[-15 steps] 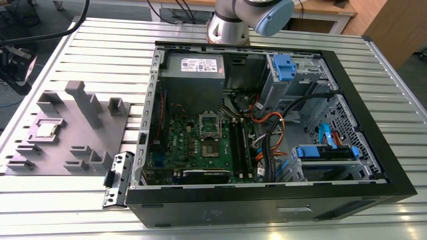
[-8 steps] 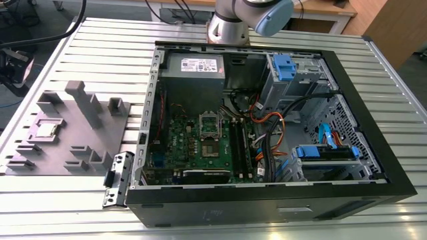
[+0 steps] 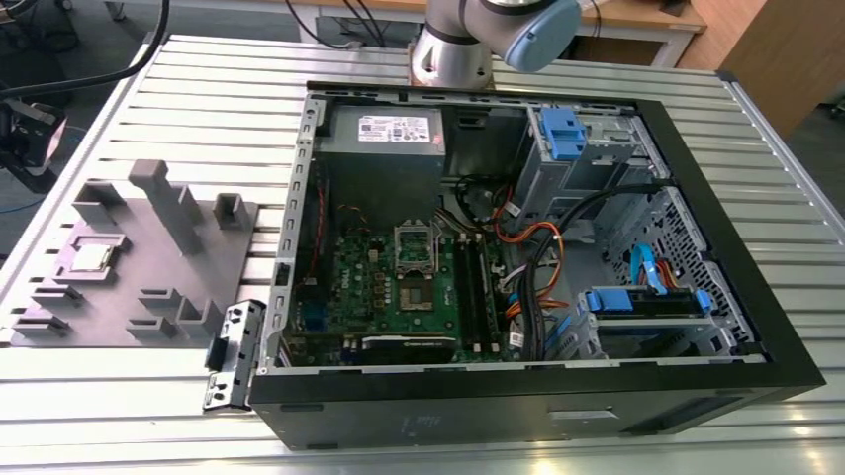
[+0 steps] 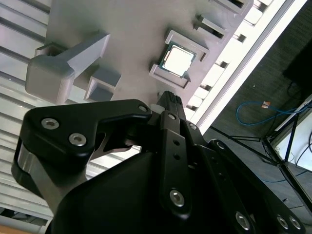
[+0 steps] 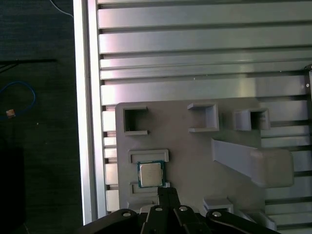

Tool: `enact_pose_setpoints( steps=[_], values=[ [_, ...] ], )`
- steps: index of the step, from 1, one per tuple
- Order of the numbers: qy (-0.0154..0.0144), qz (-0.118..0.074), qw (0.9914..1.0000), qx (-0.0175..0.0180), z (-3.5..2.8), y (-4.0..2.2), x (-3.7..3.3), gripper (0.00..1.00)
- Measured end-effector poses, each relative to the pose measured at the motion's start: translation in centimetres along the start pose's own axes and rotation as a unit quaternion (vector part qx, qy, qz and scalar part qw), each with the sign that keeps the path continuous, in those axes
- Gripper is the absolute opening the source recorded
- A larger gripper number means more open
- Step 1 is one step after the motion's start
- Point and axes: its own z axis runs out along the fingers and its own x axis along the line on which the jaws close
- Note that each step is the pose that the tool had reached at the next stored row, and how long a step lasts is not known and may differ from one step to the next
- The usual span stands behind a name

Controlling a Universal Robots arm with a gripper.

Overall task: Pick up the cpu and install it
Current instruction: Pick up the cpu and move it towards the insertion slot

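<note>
**Item.** The cpu [image 5: 150,174]: small flat square chip, silvery-grey metal top w/ soft sheen, thin dark-green rim. Any print on the top is too small to tell.

**Pos.** The cpu lies flat in a shallow pocket of the matt grey plastic fixture plate [image 5: 180,151], between two low U-shaped brackets [image 5: 148,156], near the plate edge next to the bench rim. In the exterior view the cpu [image 3: 90,259] sits at the exterior view's left, well apart from the case.

**Materials.**
- Fixture plate: flat base w/ raised, square-edged pockets and a tall wedge-shaped post [image 5: 253,163].
- The plate rests on the ribbed aluminium-profile bench [image 5: 195,48]: long parallel slats, dark grooves, bright reflections.
- A black open-sided desktop case [image 3: 528,401] lies on the bench, to the exterior view's right of the plate.
- Inside the case: green mainboard [image 3: 376,287] w/ silver rectangular socket frame [image 3: 414,242], blue plastic drive latches [image 3: 561,134], orange and black cable bundles [image 3: 535,247].

**Labels.** The grey PSU [image 3: 386,134] box carries a white label; print too small to read.

**Gripper.** The black gripper [image 4: 168,100], matt links w/ silver screw heads, hangs over the plate. In both wrist views its tip shows just beside the cpu pocket, apart from the cpu. Wide or narrow: fully shut. The arm's grey joint w/ blue cap [image 3: 521,30] shows at the top of the exterior view.
</note>
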Motion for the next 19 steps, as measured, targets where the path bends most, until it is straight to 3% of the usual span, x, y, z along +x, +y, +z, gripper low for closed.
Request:
enact_pose_setpoints(
  steps=[8,14,19],
  values=[
    [-0.0001,0.000,1.00000,-0.0001,0.53,-0.02,0.01,0.11],
    [-0.0001,0.000,1.00000,-0.0001,0.58,-0.02,0.01,0.11],
    [0.0000,0.000,1.00000,0.0000,1.07,-0.05,0.03,0.11]
  ],
)
